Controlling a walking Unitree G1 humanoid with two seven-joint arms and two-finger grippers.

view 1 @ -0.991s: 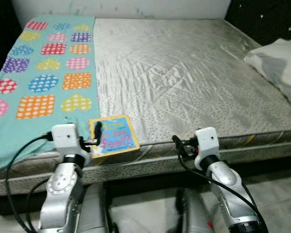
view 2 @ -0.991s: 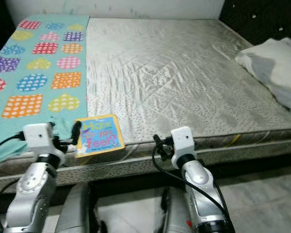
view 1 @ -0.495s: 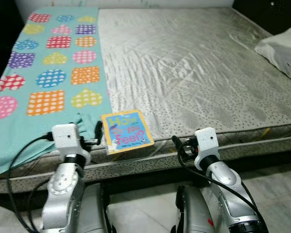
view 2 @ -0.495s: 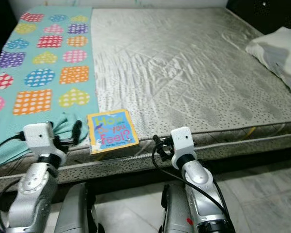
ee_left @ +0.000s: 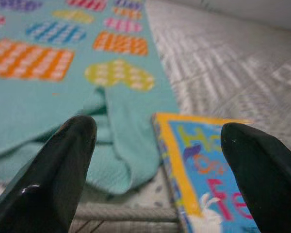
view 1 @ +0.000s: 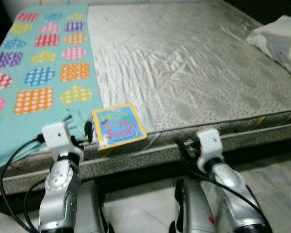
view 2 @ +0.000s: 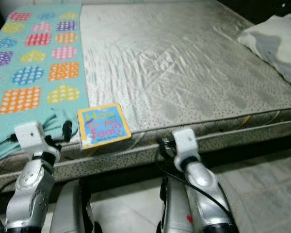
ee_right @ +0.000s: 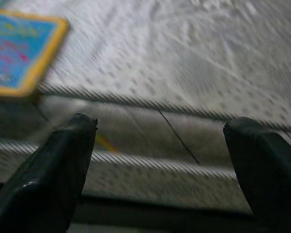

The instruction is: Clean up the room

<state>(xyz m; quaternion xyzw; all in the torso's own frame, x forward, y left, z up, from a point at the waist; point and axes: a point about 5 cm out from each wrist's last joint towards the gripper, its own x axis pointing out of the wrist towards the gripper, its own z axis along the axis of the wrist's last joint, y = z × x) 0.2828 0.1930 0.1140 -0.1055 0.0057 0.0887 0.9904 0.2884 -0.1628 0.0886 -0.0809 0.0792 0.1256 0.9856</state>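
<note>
A children's book (view 1: 117, 126) with a blue cover and yellow border lies flat at the front edge of the grey mattress (view 1: 184, 73), right beside the teal patterned blanket (view 1: 39, 73). My left gripper (view 1: 87, 133) is open just left of the book, level with the mattress edge; in the left wrist view the left gripper (ee_left: 157, 131) has the blanket's folded corner (ee_left: 121, 160) and the book's near corner (ee_left: 208, 170) between its fingers. My right gripper (ee_right: 160, 125) is open and faces the mattress side, with the book (ee_right: 19, 48) off to one side.
A white pillow (view 1: 281, 41) lies at the bed's far right. The blanket covers the left strip of the bed. Pale tiled floor (view 1: 281, 179) runs in front of the bed on the right. The bed's front edge stands close before both arms.
The whole picture has shifted as the camera moved, with the bed now seen from slightly closer. The book rests in the same place on the mattress edge. Both grippers stay open.
</note>
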